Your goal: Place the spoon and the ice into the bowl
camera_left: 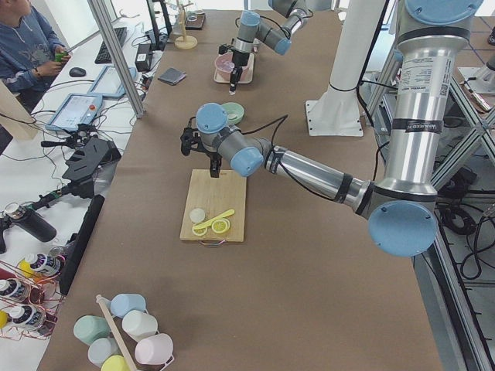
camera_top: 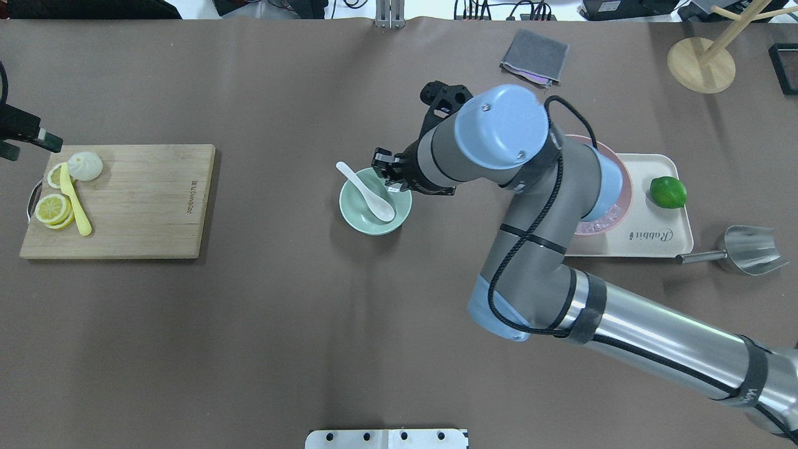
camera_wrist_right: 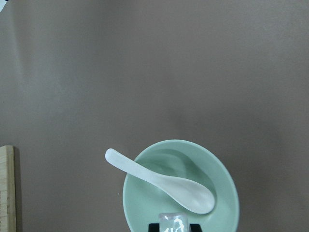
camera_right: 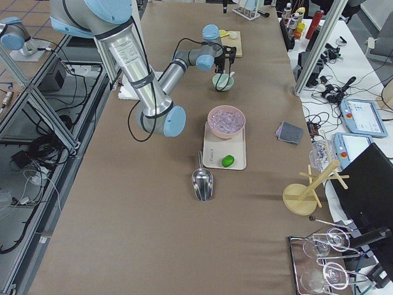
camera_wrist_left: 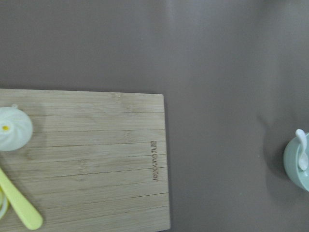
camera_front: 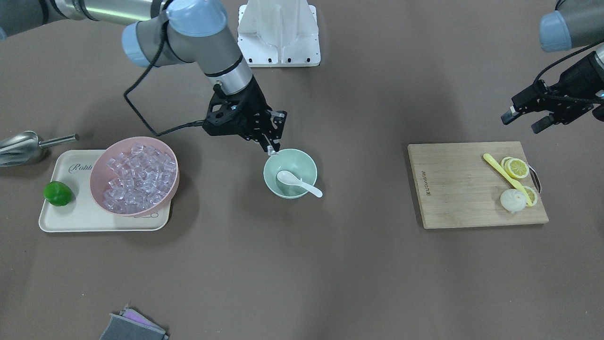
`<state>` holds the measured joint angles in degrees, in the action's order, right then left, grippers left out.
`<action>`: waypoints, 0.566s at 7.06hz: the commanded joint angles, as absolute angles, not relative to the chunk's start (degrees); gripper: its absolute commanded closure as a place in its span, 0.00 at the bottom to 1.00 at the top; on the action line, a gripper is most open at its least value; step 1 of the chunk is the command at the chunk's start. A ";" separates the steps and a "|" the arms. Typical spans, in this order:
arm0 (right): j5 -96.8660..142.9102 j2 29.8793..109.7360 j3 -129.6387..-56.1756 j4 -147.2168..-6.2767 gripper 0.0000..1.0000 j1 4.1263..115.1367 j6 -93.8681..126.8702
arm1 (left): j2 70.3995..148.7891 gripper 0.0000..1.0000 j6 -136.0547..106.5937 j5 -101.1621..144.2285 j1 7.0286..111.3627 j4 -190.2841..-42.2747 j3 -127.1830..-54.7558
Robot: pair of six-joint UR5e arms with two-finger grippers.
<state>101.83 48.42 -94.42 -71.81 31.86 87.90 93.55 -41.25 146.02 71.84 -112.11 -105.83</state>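
Overhead, left to right, I log:
- Left gripper [camera_front: 524, 122] at the 9 o'clock edge, fingers spread.
- Small round mint-green bowl [camera_top: 358, 221] mid-view. A glossy white soup spoon [camera_top: 368, 192] lies inside, handle over the rim at 10 o'clock.
- Right gripper [camera_front: 272, 148] pinching a clear ice cube [camera_wrist_right: 173, 223] above the rim at 2 o'clock.

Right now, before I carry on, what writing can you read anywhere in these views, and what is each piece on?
"Rabbit": script lettering on the cream tray; the pink bowl hides part of it in the front-facing view.
Engraved mark on the wooden cutting board: too blurred to read.
White lettering on the right arm's strap: too small to read.
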 commanded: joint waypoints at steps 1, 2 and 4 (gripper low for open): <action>98.00 46.23 -91.76 -71.45 0.01 29.80 90.08 | 92.90 0.02 -40.61 145.81 72.07 -112.06 -105.99; 98.17 46.49 -92.28 -71.46 0.00 29.88 89.65 | 92.90 0.02 -40.61 145.64 72.07 -112.06 -105.74; 102.27 52.16 -98.82 -72.85 0.00 31.36 88.16 | 92.99 0.02 -40.61 145.28 71.98 -111.80 -105.56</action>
